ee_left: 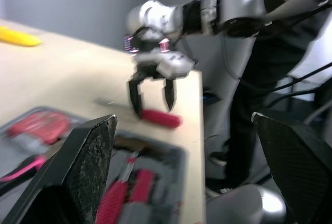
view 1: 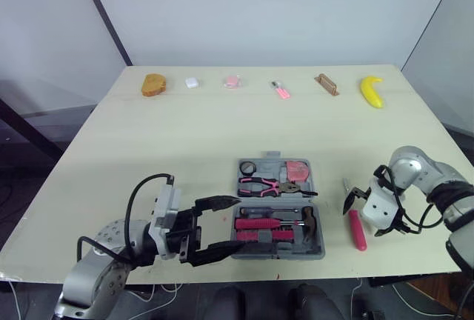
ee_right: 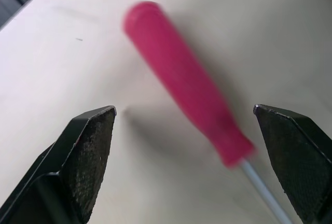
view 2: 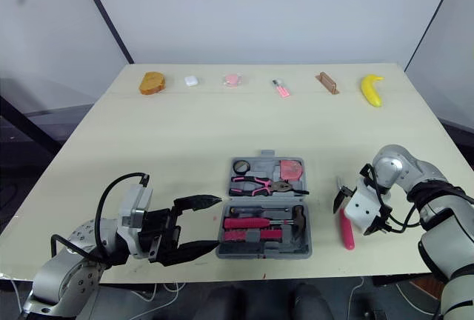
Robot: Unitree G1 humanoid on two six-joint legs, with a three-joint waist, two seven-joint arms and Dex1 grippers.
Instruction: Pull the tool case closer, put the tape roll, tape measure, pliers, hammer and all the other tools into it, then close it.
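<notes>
The grey tool case (view 1: 320,203) lies open near the table's front edge. It holds a tape roll (view 1: 246,167), a pink tape measure (view 1: 298,170), pliers (view 1: 262,184), a hammer (view 1: 308,220) and pink-handled tools (view 1: 259,224). A pink-handled screwdriver (view 1: 358,230) lies on the table just right of the case. My right gripper (view 1: 364,217) hovers open directly over it, with the handle (ee_right: 181,79) between the fingers and apart from them. My left gripper (view 1: 231,224) is open at the case's left side, its fingers reaching the case's left edge.
Along the far edge stand a bread piece (view 1: 154,84), a small white object (view 1: 192,82), a pink item (view 1: 232,81), a small pink object (view 1: 280,90), a brown block (view 1: 326,84) and a banana (view 1: 372,90). The table's front edge (view 1: 348,264) runs just in front of the case.
</notes>
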